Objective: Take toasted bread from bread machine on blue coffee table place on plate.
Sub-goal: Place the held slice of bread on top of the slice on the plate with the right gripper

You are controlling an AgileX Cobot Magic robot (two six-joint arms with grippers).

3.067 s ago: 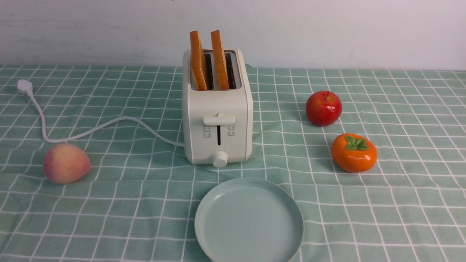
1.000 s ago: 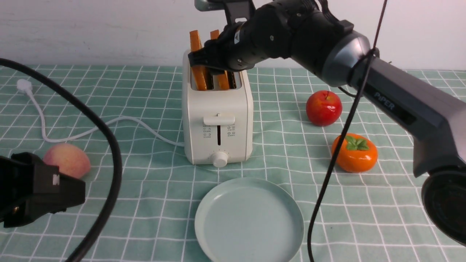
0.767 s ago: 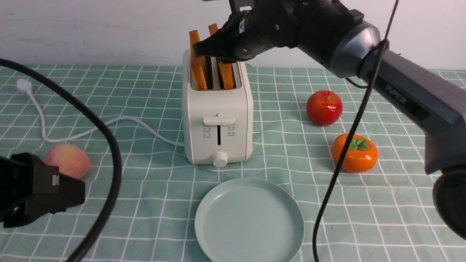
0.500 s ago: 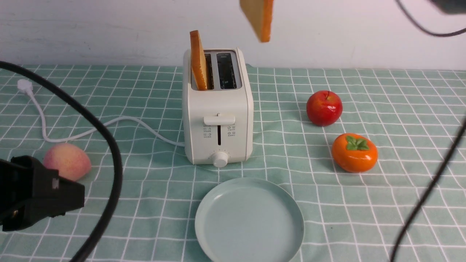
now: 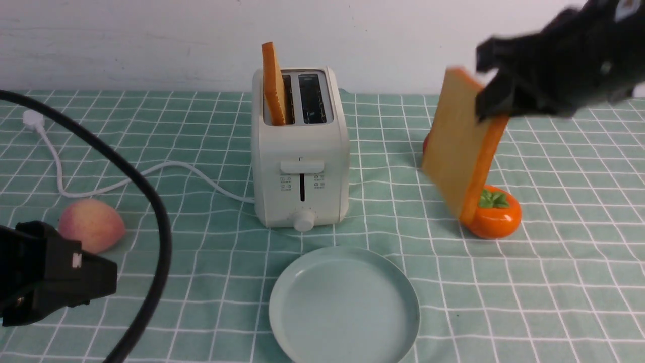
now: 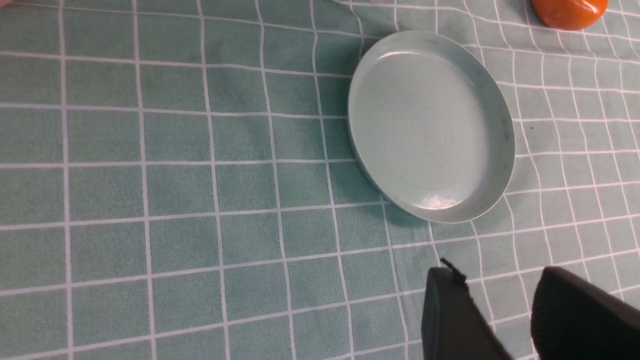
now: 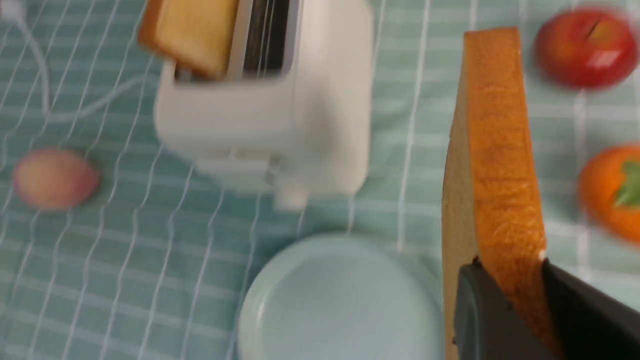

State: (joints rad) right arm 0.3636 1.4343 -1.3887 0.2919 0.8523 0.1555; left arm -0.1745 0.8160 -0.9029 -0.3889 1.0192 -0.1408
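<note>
black jaws of your right gripper [image 7: 510,310] are pinched across the crust at one edge of a slice [image 5: 456,146]. it hangs tilted in the air to the right of the toaster [image 5: 302,151], in front of the persimmon [image 5: 496,217] and well off the plate [image 5: 344,307]. you're gripping close to the edge, so the long free end can swing. a quick move or a hard stop could let the slice pivot in the jaws or slip out onto the table [image 5: 201,282]. it looks high enough to clear the persimmon and the apple [image 7: 587,47] if you sweep straight across. lay it down flat, because a slice let go on edge could tip over the plate's low rim. motion blur hides how much of the pads is biting, so you can't count on that.

your left gripper [image 6: 505,325] hangs over the table to the left of the plate, jaws apart and holding nothing. it could get in the way if it drifts toward the plate.

plate: bare, nothing on it. toaster: the left slot holds the other slice [image 5: 273,83], standing up and leaning, and the right slot is empty.
</note>
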